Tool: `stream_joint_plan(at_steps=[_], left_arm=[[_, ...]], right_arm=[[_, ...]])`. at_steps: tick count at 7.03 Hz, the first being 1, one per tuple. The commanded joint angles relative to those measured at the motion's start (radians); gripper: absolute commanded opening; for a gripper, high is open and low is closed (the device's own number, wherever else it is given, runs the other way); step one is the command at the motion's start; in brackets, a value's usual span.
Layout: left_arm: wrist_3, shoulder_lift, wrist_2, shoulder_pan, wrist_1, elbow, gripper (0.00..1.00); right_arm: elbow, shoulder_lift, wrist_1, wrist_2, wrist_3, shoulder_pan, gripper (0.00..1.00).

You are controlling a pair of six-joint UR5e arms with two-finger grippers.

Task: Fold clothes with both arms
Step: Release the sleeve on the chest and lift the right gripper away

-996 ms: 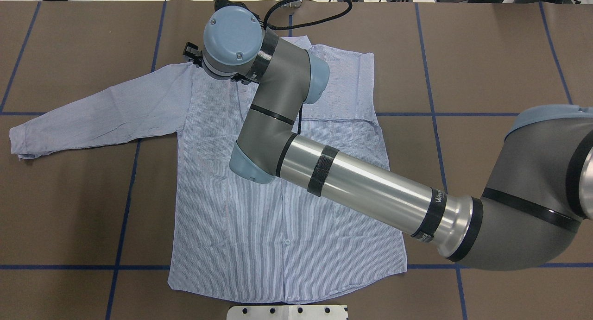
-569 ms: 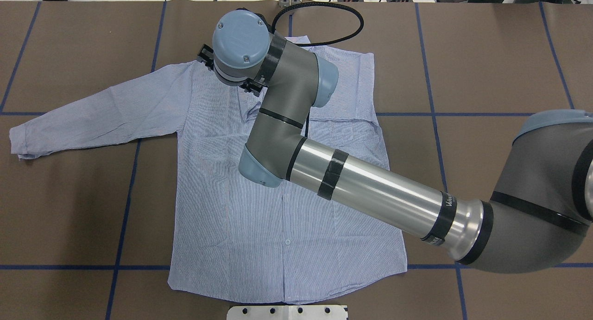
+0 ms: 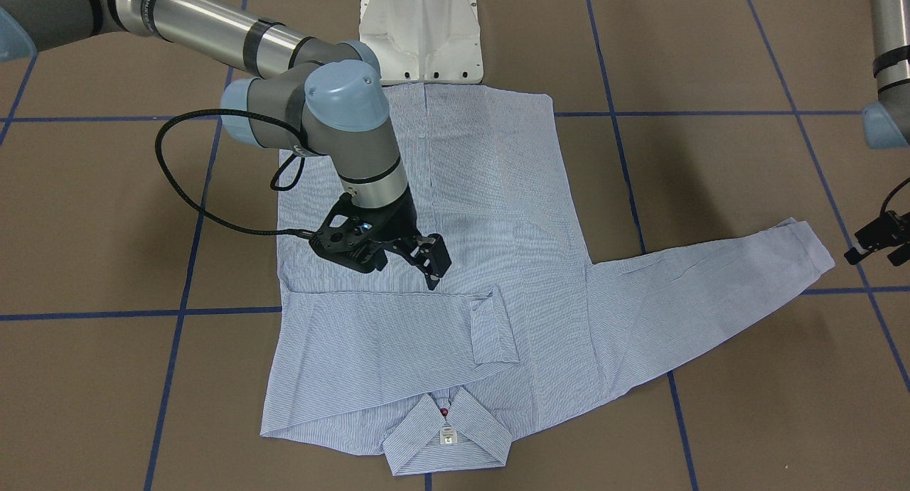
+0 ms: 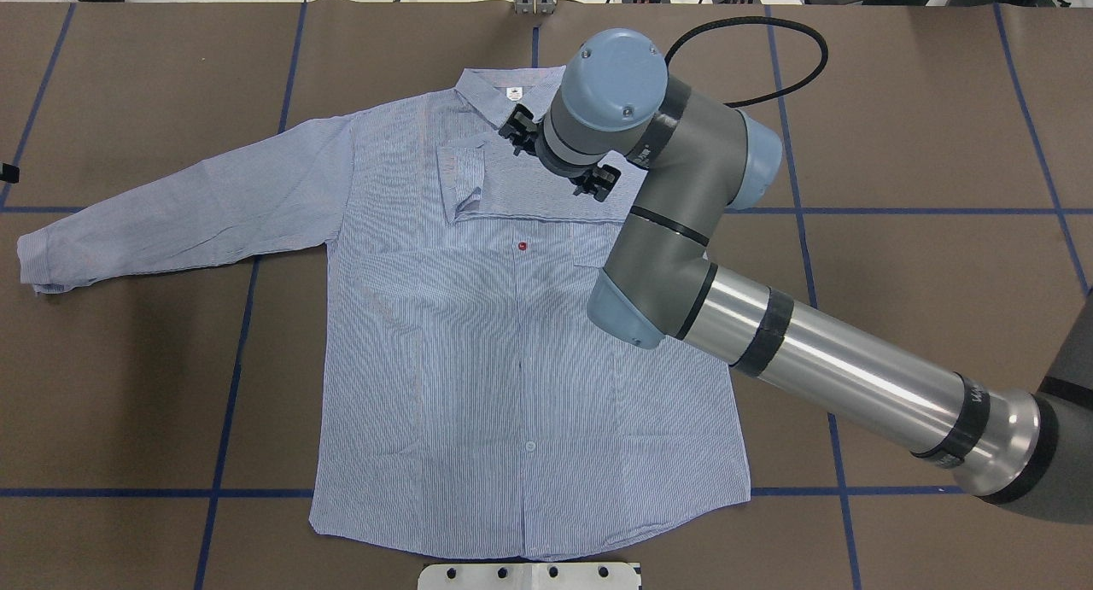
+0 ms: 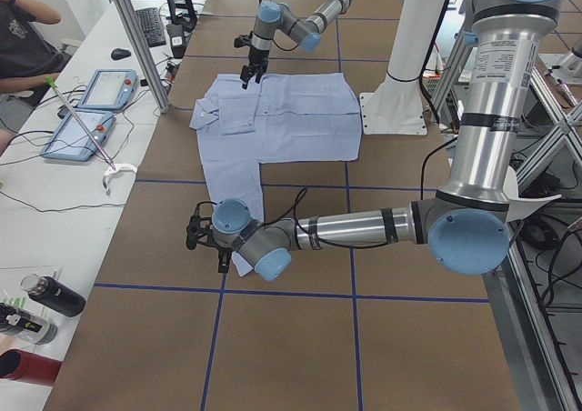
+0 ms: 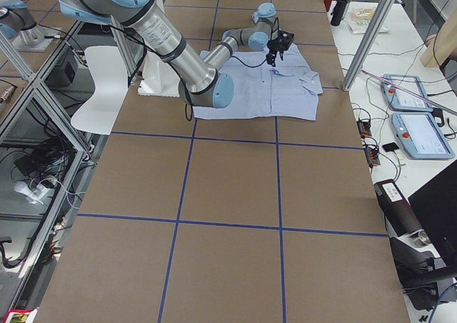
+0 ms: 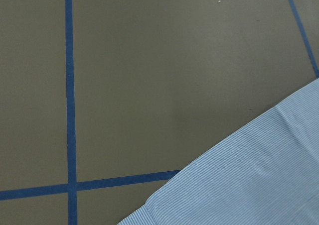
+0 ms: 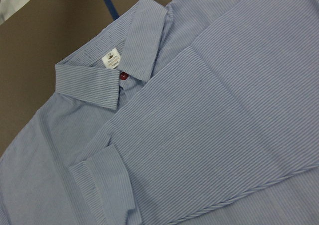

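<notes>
The striped shirt [image 4: 478, 359] lies flat and front up, with its collar [image 3: 448, 434] at the far edge. One sleeve [image 3: 384, 349] is folded across the chest, and its cuff [image 4: 457, 176] lies near the collar. The other sleeve [image 4: 179, 210] stretches out to the left. My right gripper [image 3: 405, 267] hovers open and empty above the chest beside the folded sleeve; the overhead view [image 4: 558, 154] shows it near the collar. The right wrist view shows the collar label [image 8: 110, 59] and the folded sleeve [image 8: 209, 130]. My left gripper [image 3: 878, 246] looks open and empty beside the outstretched cuff [image 3: 807, 246].
The white pedestal base [image 3: 419, 36] stands at the shirt's hem. Blue tape lines [image 4: 230, 351] cross the brown table. An operators' desk with tablets [image 5: 95, 88] and bottles [image 5: 45, 295] runs along the far side, behind aluminium posts [image 5: 136, 38].
My right arm has swung right from the shirt's right shoulder towards the collar, uncovering the collar and the folded sleeve's cuff. The shirt lies still.
</notes>
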Motion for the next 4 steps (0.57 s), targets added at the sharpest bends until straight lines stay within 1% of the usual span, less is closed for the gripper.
stream_joint_plan(at_steps=[1,2,3,4], left_arm=[[-0.047,0.026,-0.005,0.023,-0.115,0.039,0.95],[-0.05,0.028,-0.005,0.043,-0.116,0.067,0.91],[-0.104,0.028,-0.005,0.051,-0.117,0.081,0.88],[-0.147,0.029,-0.005,0.083,-0.117,0.084,0.88]], right_arm=[[0.076,-0.065,-0.016,0.044,-0.001,0.044,1.0],[0.125,-0.102,-0.016,0.048,-0.003,0.053,1.0],[0.138,-0.111,-0.018,0.05,-0.003,0.059,1.0],[0.141,-0.111,-0.021,0.071,-0.003,0.081,1.0]])
